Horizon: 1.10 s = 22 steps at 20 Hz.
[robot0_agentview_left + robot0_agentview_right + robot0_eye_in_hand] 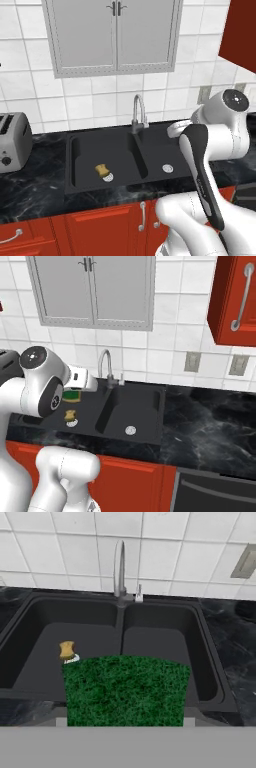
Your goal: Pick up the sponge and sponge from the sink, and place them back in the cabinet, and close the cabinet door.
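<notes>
Hand view looks down over the sink point(210, 677), a matte black double basin with rounded corners, sunk in a glossy black tabletop point(235, 662) veined with grey marbling. A slim, curved silver faucet point(119, 567) stands behind the divider, against square white wall tiles. Right in front of the lens sits the green sponge point(125, 689), its face coarse and scrubby, dark green, with an arched upper edge; the jaws are clenched on it, one grey pad just showing at each of its lower corners, and it hangs above the near rim of the sink. On the floor of the left basin lies the tan sponge point(67, 650), small, soft-looking, yellow-brown with the white round drain at its lower end, well apart from the jaws. In the right base view the gripper point(74, 392) holds the green sponge's yellow-green edge just below the white wrist, over the left basin. A glossy red cabinet door point(235, 301) with a silver bar handle hangs at the upper right.
</notes>
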### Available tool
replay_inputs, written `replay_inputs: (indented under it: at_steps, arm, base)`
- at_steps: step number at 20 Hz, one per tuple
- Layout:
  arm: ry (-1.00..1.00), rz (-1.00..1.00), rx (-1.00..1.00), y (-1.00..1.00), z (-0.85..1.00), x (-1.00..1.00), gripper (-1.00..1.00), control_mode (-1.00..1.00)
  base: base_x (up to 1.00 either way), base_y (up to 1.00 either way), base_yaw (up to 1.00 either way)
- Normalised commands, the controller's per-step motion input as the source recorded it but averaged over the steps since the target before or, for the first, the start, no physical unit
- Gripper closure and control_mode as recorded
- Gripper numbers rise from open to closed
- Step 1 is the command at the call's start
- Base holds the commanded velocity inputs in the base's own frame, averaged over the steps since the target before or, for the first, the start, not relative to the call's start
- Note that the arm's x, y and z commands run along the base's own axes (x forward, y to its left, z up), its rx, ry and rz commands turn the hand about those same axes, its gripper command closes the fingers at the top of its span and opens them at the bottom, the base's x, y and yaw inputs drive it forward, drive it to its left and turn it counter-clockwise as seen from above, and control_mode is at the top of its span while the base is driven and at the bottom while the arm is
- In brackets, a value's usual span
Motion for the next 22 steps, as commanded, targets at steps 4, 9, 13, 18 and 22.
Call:
replay_inputs:
  at_steps: [4, 9, 13, 18, 22]
  arm:
    - [0.0, 0.0, 0.0, 0.0, 0.0, 0.0, 1.0, 1.0]
    - [0.0, 0.0, 0.0, 0.0, 0.0, 0.0, 1.0, 1.0]
    - [0.0, 0.0, 0.0, 0.0, 0.0, 0.0, 1.0, 1.0]
    - [0.0, 0.0, 0.0, 0.0, 0.0, 0.0, 1.0, 1.0]
    - [0.0, 0.0, 0.0, 0.0, 0.0, 0.0, 1.0, 1.0]
  base:
    - [-0.82, 0.0, -0.23]
    - [-0.68, 0.0, -0.44]
    - [-0.32, 0.0, -0.54]
    - [-0.03, 0.0, -0.57]
    - [0.0, 0.0, -0.58]
